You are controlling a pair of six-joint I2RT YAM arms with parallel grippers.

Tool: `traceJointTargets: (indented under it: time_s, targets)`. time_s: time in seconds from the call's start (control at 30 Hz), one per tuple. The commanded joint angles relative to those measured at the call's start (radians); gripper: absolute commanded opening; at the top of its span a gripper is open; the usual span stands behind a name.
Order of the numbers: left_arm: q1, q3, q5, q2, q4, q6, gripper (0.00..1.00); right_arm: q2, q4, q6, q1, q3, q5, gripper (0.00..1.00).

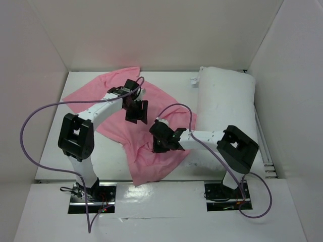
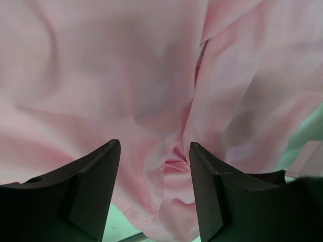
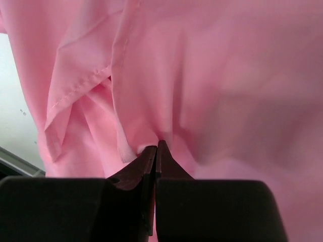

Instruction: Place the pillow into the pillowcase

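The pink pillowcase (image 1: 108, 91) lies crumpled across the table from the far left to the near middle. The white pillow (image 1: 227, 96) lies along the right side, its left edge partly under the pillowcase and my right arm. My left gripper (image 1: 136, 117) is open, low over the middle of the pillowcase. In the left wrist view (image 2: 154, 145) its jaws straddle a hemmed fold of pink fabric (image 2: 126, 75) without closing on it. My right gripper (image 1: 157, 145) is shut on a pinch of pillowcase (image 3: 227, 75). In the right wrist view (image 3: 156, 147) the cloth puckers at the tips.
White walls (image 1: 30, 60) enclose the table (image 1: 65, 151) on the left, far and right sides. A small white tag (image 1: 193, 80) sticks out at the pillow's far left corner. Purple cables (image 1: 30, 121) loop from both arms.
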State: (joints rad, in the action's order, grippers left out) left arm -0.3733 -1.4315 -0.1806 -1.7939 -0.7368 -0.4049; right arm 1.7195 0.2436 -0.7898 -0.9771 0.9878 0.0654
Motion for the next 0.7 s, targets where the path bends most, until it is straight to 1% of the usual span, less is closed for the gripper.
traceJointTargets:
  time_s: [0.0,0.03,0.1,0.17,0.3,0.37,0.4,0.43,0.47,0.53,0.57,0.6,0.67]
  targets:
    - [-0.036,-0.041,-0.028,-0.070,-0.023,0.034,0.69,-0.057,-0.087,-0.083,-0.012,-0.037,0.048,0.00]
    - [-0.036,-0.055,-0.037,-0.087,-0.023,0.046,0.69,-0.057,-0.087,-0.083,-0.012,-0.037,0.048,0.00]
    - [-0.076,-0.069,-0.016,-0.128,-0.050,0.060,0.70,-0.057,-0.087,-0.083,-0.012,-0.037,0.048,0.00]
    - [-0.085,-0.069,0.028,-0.137,-0.059,0.060,0.72,-0.057,-0.087,-0.083,-0.012,-0.037,0.048,0.00]
    - [-0.098,-0.020,0.038,-0.150,-0.059,0.051,0.72,-0.057,-0.087,-0.092,-0.012,-0.046,0.059,0.00]
    - [-0.098,0.000,0.018,-0.140,-0.044,0.051,0.66,-0.066,-0.087,-0.092,-0.012,-0.046,0.059,0.00]
    - [-0.098,0.011,0.018,-0.140,-0.035,0.051,0.62,-0.066,-0.078,-0.092,-0.012,-0.046,0.068,0.00]
    - [-0.098,0.011,0.004,-0.140,-0.035,0.051,0.46,-0.066,-0.078,-0.092,-0.012,-0.046,0.068,0.00]
    - [-0.098,0.011,-0.019,-0.140,-0.035,0.051,0.34,-0.066,-0.078,-0.092,-0.012,-0.046,0.068,0.00]
    - [-0.098,-0.001,-0.019,-0.150,-0.035,0.051,0.14,-0.075,-0.078,-0.092,-0.012,-0.046,0.077,0.00]
    - [-0.098,-0.019,-0.001,-0.150,-0.035,0.051,0.06,-0.075,-0.078,-0.092,-0.012,-0.046,0.077,0.00]
    - [-0.098,-0.030,0.000,-0.150,-0.047,0.051,0.00,-0.075,-0.078,-0.092,-0.012,-0.046,0.077,0.00]
    - [-0.070,-0.059,0.000,-0.150,-0.058,0.051,0.00,-0.084,-0.069,-0.092,-0.012,-0.046,0.086,0.00]
